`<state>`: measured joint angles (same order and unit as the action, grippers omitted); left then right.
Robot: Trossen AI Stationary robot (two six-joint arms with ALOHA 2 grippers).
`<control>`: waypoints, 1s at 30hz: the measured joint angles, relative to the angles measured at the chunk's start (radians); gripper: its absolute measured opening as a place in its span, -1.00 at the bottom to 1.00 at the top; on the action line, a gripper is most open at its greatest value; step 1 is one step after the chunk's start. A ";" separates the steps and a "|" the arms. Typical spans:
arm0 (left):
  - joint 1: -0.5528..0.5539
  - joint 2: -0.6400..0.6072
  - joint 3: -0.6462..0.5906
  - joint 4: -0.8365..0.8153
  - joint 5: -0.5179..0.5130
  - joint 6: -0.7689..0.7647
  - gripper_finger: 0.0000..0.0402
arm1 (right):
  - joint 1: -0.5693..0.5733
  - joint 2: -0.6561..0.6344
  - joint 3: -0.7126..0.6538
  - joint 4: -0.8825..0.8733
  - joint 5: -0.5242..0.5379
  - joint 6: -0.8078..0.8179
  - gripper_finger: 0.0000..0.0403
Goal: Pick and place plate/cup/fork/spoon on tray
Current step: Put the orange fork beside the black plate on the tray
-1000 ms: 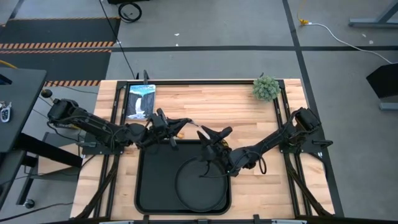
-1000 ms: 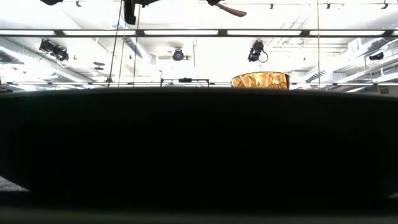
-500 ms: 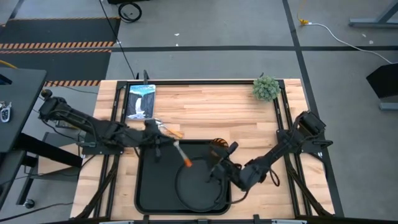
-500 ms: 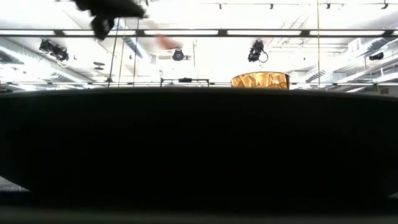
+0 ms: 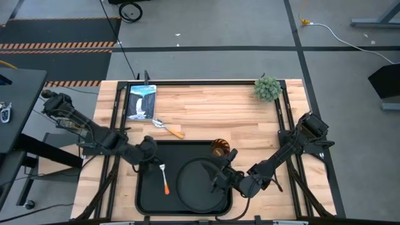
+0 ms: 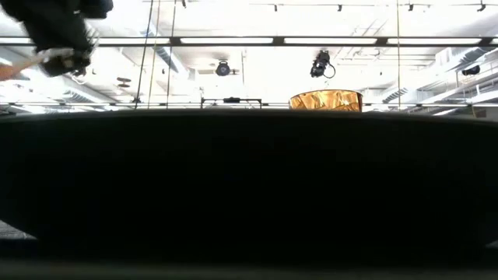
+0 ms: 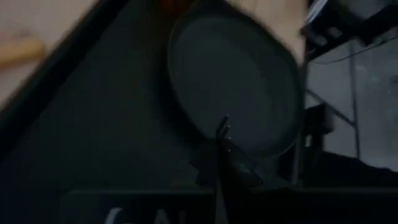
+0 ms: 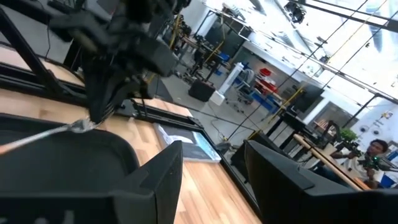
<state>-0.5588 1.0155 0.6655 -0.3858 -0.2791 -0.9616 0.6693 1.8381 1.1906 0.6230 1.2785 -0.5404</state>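
Observation:
The black tray (image 5: pixel 147 199) lies at the table's near middle. The round black plate (image 5: pixel 192 187) rests flat on its right half and also shows in the left wrist view (image 7: pixel 236 81). The amber cup (image 5: pixel 219 148) stands upright at the tray's far right corner. The spoon (image 5: pixel 167 129) lies on the wood just beyond the tray. My left gripper (image 5: pixel 152 158) is over the tray's left half, shut on the fork (image 5: pixel 164 180). My right gripper (image 5: pixel 218 178) is open and empty over the plate's right part (image 8: pixel 211 180). My left gripper pinches the fork's silver tine end (image 8: pixel 76 127) between its two fingers, coming slantwise from the table's left, pointing down. The orange handle (image 5: pixel 166 186) sticks out toward the near edge. In the low view the fork (image 6: pixel 40 56) hangs clear above the tray's rim.
A picture booklet (image 5: pixel 140 101) lies at the far left of the table and a small green plant (image 5: pixel 267 87) stands at the far right. Black frame rails (image 5: pixel 284 119) run along both sides. A person (image 8: pixel 375 149) sits far off in the room.
My left gripper has carried the fork from beyond the tray's far edge toward the near left, over the tray's left half; the handle now points toward the near edge. My right gripper has moved toward the near edge over the plate, which uncovered the cup.

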 joint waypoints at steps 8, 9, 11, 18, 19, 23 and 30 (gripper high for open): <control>-0.116 0.117 -0.083 0.160 -0.061 -0.154 -0.95 | 0.019 0.000 0.038 -0.038 -0.004 0.000 -0.10; -0.120 0.131 -0.086 0.181 -0.063 -0.163 -0.95 | 0.019 0.000 0.040 -0.042 -0.009 0.000 -0.10; -0.120 0.168 -0.089 0.202 -0.059 -0.180 -0.95 | 0.018 0.000 0.045 -0.048 -0.015 0.000 -0.10; -0.084 0.269 -0.090 0.285 0.016 -0.178 -0.94 | 0.018 0.000 0.051 -0.054 -0.043 0.000 -0.10; -0.074 0.277 -0.090 0.301 0.027 -0.166 -0.94 | 0.018 0.000 0.051 -0.055 -0.047 0.000 -0.10; -0.031 0.287 -0.090 0.340 0.094 -0.104 -0.94 | 0.018 0.000 0.051 -0.069 -0.049 0.005 -0.10; 0.015 0.287 -0.090 0.340 0.120 -0.049 -0.94 | 0.019 0.000 0.051 -0.081 -0.050 0.006 -0.10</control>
<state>-0.5440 1.3025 0.5758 -0.0458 -0.1595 -1.0104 0.6880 1.8385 1.2419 0.5416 1.2289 -0.5346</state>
